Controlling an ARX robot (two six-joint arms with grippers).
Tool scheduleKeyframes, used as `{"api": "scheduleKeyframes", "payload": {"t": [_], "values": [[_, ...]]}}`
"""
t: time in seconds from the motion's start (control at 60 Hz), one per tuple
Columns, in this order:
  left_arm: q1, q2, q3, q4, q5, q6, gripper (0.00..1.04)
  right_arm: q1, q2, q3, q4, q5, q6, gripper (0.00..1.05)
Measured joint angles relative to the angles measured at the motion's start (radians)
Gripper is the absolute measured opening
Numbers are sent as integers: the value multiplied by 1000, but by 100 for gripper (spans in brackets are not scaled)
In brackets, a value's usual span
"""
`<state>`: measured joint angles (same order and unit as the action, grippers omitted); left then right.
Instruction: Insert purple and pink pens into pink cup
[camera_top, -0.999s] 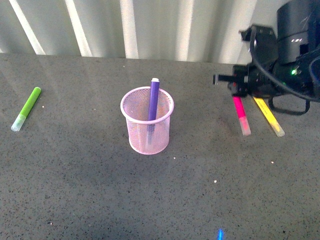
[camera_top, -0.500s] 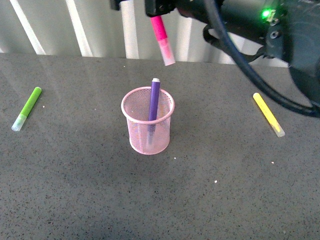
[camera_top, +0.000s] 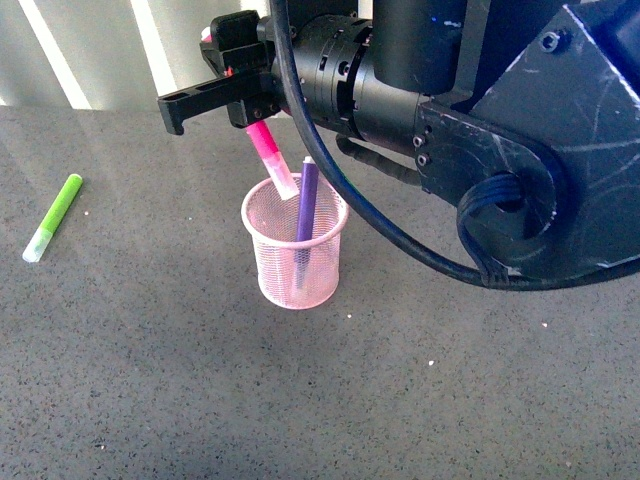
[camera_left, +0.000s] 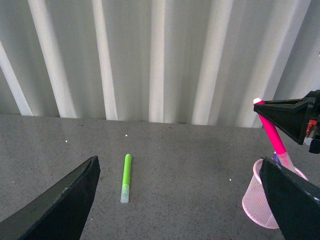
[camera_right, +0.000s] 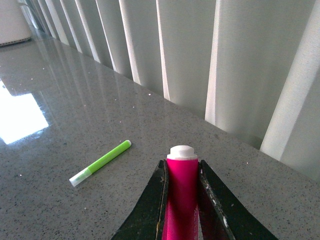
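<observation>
Lowered since the earlier frame, the pink pen (camera_top: 268, 152) was found tilted, cap down at the mouth of the pink cup (camera_top: 264, 258), where the purple pen (camera_top: 307, 200) was leaned. The right gripper (camera_top: 252, 118), reached across from the right, was clamped on its upper end. The left gripper (camera_left: 180, 210) was spread wide.

Readable text, labels, brands, numbers, signs: we find none on any item or surface in the three views.
</observation>
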<state>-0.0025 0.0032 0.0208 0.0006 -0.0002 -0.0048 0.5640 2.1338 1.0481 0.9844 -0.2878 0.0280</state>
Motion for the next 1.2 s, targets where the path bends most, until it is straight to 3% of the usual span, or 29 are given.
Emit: {"api": "scheduleKeyframes", "payload": {"t": [0.333, 1.132, 1.199], "values": [[0, 0, 0, 0, 0, 0, 98, -25, 72, 77, -36, -7, -7, 12], [0, 0, 0, 0, 0, 0, 98, -23, 105, 29, -41, 8, 30, 12], [0, 0, 0, 0, 0, 0, 98, -20, 105, 25, -59, 6, 42, 24]]}}
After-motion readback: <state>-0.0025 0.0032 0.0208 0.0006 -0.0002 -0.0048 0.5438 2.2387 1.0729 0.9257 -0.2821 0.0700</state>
